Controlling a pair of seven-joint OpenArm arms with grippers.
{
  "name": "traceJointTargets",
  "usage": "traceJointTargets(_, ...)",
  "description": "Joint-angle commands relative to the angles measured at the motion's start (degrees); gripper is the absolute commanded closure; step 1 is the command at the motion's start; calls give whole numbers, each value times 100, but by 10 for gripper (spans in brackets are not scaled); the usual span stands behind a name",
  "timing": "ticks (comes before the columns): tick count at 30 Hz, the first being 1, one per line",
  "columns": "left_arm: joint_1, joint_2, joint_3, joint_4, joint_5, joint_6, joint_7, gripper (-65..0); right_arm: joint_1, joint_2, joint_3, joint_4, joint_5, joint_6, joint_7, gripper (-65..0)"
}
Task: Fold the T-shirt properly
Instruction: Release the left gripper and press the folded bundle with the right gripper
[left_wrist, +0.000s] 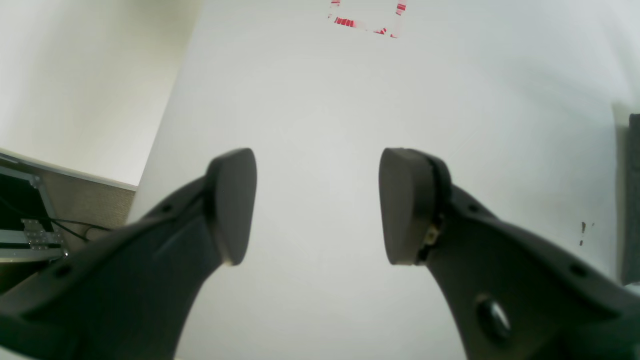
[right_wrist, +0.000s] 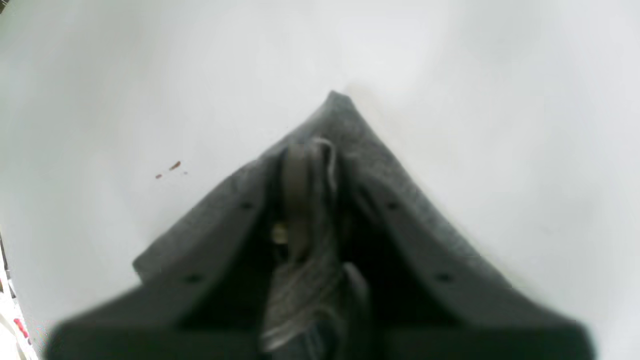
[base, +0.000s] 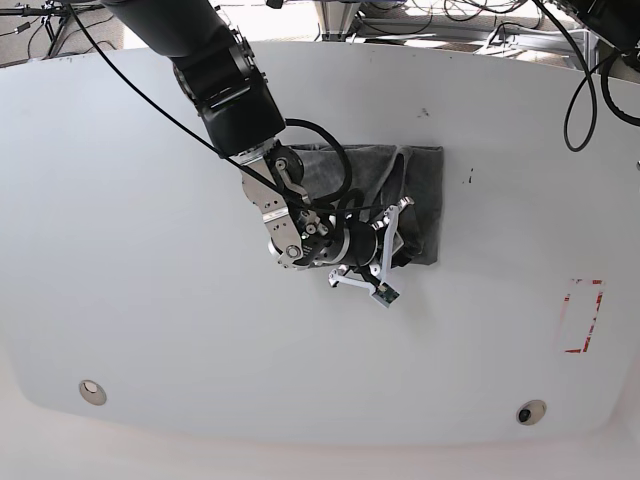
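The T-shirt (base: 420, 190), a soft, light, limp bundle lying toward the desk's (base: 120, 250) far edge, seems pinched at a hem corner by the right gripper (right_wrist: 320, 155), while the left gripper (left_wrist: 318, 205) hangs wide and empty.

The light is bright and even. The right wrist picture is blurry, mostly close behind the jaws.
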Motion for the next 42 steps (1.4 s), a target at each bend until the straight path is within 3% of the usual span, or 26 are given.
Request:
traceJointTargets(1, -42, -144, -3, 83, -116, -8, -164, -367, 153, -48, 21, 282, 123, -55, 116, 0)
traceJointTargets(4, -33, -135, 111, 83, -116, -8, -164, -367, 153, -48, 21, 396, 158, -72, 107, -24)
traceJointTargets(15, -33, -135, 287, 83, -116, -8, -164, -367, 161, -66, 21, 862, 167, -81, 107, -5)
traceJointTargets(20, -33, -135, 304, 83, -116, -8, -156, -367, 161, -162, 21, 1011, 167, -266, 107, -6)
traceJointTargets(35, -33, -126, 1096, 110, -125, -8, -156, -367, 197, -381, 21, 967, 123, -310, 124, -10)
traceJointTargets(38, -33, -47, 1430, 110, -125, -8, -156, -367, 197, -381, 21, 950, 123, -310, 133, -63)
traceJointTargets(40, -33, 15, 1579, 119, -133, -8, -156, -367, 197, -381, 21, 923, 123, -310, 142, -151)
traceJointTargets(42, -33, 129, 1799, 198, -133, -8, -156, -367, 197, -381, 21, 879, 167, -318, 151, -304)
